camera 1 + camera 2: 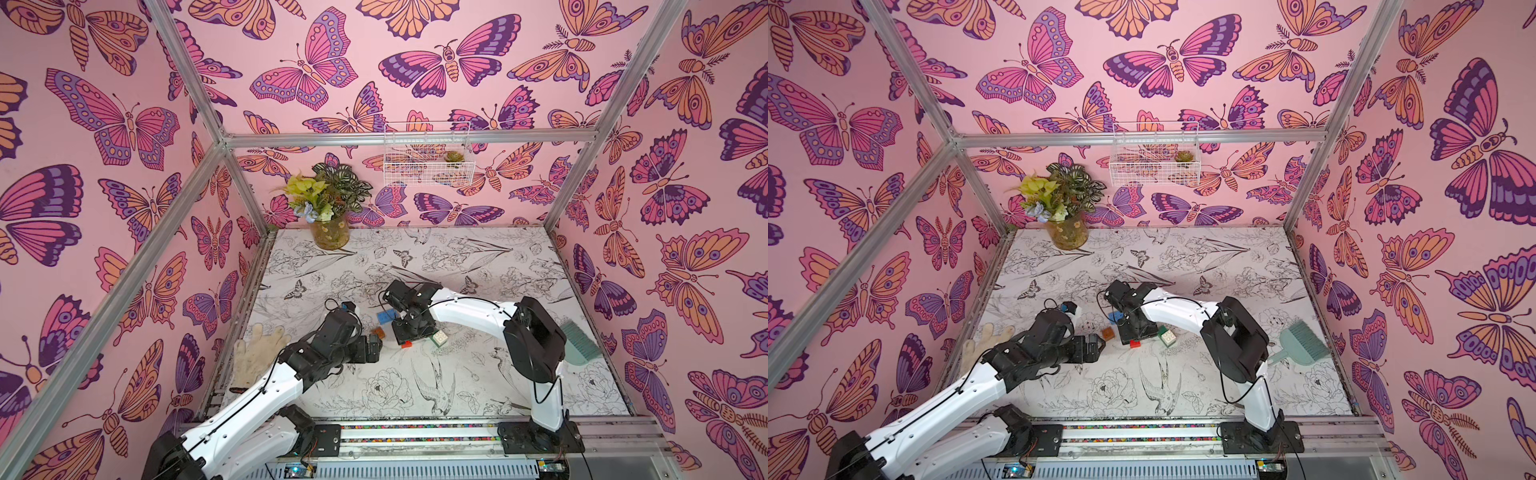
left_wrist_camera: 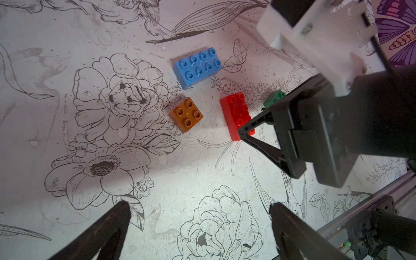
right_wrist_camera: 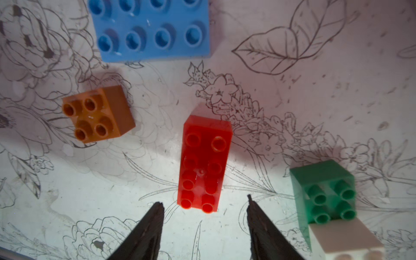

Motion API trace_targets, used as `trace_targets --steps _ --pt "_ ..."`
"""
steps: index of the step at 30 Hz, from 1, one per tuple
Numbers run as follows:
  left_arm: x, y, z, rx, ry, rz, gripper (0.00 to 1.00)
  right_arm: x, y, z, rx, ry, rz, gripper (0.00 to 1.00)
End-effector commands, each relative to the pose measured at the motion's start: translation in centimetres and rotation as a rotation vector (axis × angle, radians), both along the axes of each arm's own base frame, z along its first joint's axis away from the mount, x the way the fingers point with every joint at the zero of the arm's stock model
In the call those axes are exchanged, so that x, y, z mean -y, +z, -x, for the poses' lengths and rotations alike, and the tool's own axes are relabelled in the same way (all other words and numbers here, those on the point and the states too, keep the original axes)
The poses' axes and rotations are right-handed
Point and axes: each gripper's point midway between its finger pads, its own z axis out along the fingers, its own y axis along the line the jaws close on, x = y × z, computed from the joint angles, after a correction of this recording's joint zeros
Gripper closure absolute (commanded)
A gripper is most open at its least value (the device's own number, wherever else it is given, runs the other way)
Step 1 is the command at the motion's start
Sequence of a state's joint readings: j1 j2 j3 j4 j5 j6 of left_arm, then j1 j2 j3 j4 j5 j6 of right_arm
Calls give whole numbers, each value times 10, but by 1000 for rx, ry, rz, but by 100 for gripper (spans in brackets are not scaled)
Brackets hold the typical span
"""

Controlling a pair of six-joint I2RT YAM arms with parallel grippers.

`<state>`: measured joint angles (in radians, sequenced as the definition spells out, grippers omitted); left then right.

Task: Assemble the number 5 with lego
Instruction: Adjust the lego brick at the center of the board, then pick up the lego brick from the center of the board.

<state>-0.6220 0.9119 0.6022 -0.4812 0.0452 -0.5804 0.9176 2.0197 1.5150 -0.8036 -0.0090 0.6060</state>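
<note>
My left gripper: spread wide, empty, short of the orange brick. Red brick: lay studs-up on the table, long axis running straight out from my right gripper. Its part-open jaws flanked the near end, gripping nothing; I judged the right arm nearer.

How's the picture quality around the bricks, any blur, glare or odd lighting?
Right wrist view: the blue brick is soft and cropped, and bright light falls on one end of the red brick. Left wrist view: bricks sharp, a bright patch on the table, a pink cast beyond. Both top views: even light, bricks tiny.
</note>
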Motion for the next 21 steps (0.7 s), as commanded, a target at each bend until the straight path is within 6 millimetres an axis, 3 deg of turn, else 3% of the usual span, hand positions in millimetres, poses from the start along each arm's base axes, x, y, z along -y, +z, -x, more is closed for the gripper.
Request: trace_targets --steps 1,6,13,21 --pt "-5 -9 6 -30 8 -15 0 -9 -5 2 -17 -5 -1 39" --pt "-6 -9 5 -27 9 -19 0 -11 -15 1 -21 -2 14 43" --pt "-6 -7 4 -23 14 -19 0 -9 -20 0 -17 8 35 56" --pt "-6 -6 3 -21 14 -16 0 -8 -18 -2 -9 9 41 53"
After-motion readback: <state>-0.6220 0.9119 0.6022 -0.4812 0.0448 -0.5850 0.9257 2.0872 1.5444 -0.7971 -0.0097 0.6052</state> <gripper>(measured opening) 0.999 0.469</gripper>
